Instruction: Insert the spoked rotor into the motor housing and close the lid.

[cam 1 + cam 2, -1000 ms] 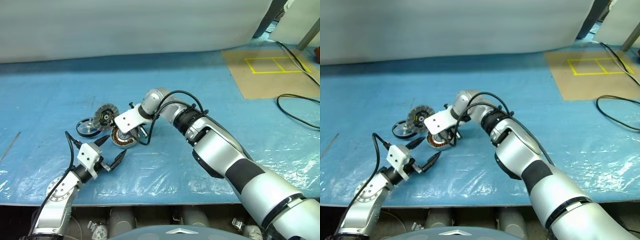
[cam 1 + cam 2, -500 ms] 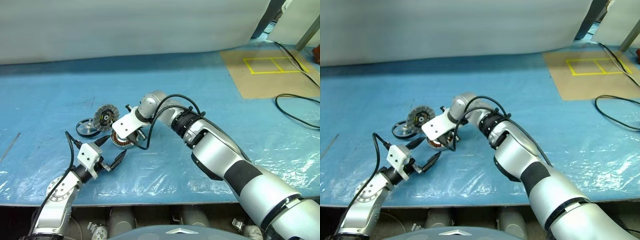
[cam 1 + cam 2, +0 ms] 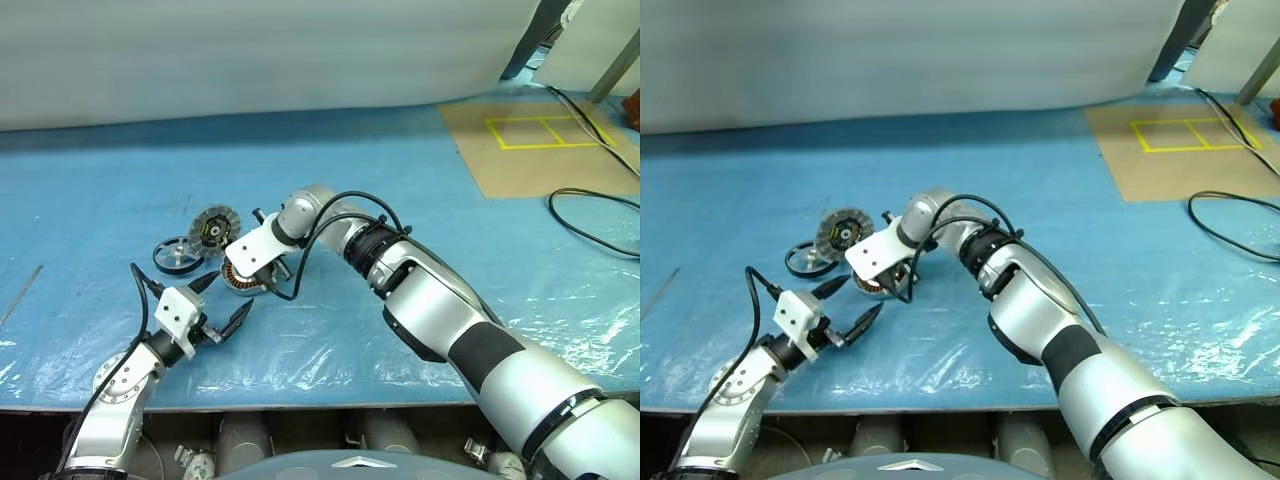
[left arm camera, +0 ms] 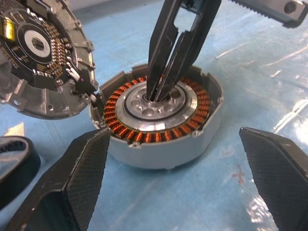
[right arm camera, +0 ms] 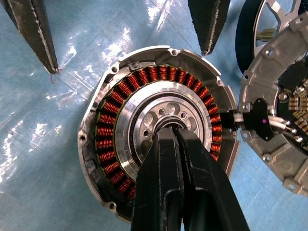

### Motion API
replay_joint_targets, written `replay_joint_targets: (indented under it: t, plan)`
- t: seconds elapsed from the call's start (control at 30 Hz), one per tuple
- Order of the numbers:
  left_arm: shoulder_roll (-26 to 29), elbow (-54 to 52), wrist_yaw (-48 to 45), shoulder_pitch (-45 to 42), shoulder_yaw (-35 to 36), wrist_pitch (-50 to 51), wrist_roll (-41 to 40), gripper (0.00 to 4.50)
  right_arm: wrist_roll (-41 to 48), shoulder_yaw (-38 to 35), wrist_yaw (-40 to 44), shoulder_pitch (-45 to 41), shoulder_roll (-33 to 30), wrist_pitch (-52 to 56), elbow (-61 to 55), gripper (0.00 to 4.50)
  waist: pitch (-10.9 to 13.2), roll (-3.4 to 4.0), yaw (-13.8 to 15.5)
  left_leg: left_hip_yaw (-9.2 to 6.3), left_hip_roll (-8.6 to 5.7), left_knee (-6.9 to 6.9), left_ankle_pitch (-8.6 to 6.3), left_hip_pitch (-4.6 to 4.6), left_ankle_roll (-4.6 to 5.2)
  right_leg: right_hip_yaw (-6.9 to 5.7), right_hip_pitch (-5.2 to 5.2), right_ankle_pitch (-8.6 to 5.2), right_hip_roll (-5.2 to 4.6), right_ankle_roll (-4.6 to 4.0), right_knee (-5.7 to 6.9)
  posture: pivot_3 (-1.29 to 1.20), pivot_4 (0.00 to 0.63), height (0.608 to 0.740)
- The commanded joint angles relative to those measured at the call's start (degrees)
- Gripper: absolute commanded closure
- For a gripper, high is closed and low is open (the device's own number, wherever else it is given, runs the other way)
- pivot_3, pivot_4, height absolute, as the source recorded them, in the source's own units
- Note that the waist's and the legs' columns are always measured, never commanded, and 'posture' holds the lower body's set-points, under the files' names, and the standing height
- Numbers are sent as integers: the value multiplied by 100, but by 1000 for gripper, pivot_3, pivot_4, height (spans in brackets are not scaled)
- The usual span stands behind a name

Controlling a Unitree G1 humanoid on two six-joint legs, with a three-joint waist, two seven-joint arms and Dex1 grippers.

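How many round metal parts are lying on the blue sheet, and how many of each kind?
Motor housing with orange wire coils: 1
Spoked rotor, a dark ring: 1
Ribbed silver lid with a black middle: 1
Total: 3

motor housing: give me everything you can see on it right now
The motor housing is a round, shallow silver metal cup standing open-side up on the blue plastic-covered table. Inside runs a ring of copper-orange windings around a silvery hub plate with small drilled holes and a dark centre bore. Its rim carries small screw lugs. The right claw, shut, points down with its tips in that centre bore. The ribbed lid stands tilted against the rim, joined by short white wires. The open left claw hovers just in front.
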Motion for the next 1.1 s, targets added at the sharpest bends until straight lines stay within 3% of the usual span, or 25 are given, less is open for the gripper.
replay_joint_targets:
  t: [0.03,0.33,0.77,1.1]
  plan:
    - [35,-78,-16,-28,14,-67,-19,0,34,-69,77,-174,-81,88,-98,4454,0,0,0,0,-1,0,0,-10,0,0,-11,0,0,0,-2,0,150,740]
    - [39,-91,-35,-10,2,-45,-13,0,65,-50,637,-266,-289,78,-180,4454,1,-2,39,-1,-4,4,2,-49,3,-6,-41,1,-4,0,-3,0,150,740]
    - [86,-62,-117,-30,1,-14,-39,0,393,-465,647,-353,-332,352,-275,4454,3,-4,33,-1,0,5,2,-49,4,-6,-44,1,-1,0,-2,0,150,740]
    - [80,-32,-169,-62,35,-25,-56,0,1533,-1543,356,156,-21,1282,-643,4454,3,-5,29,1,3,4,4,-48,7,-6,-45,1,1,0,-2,0,150,740]
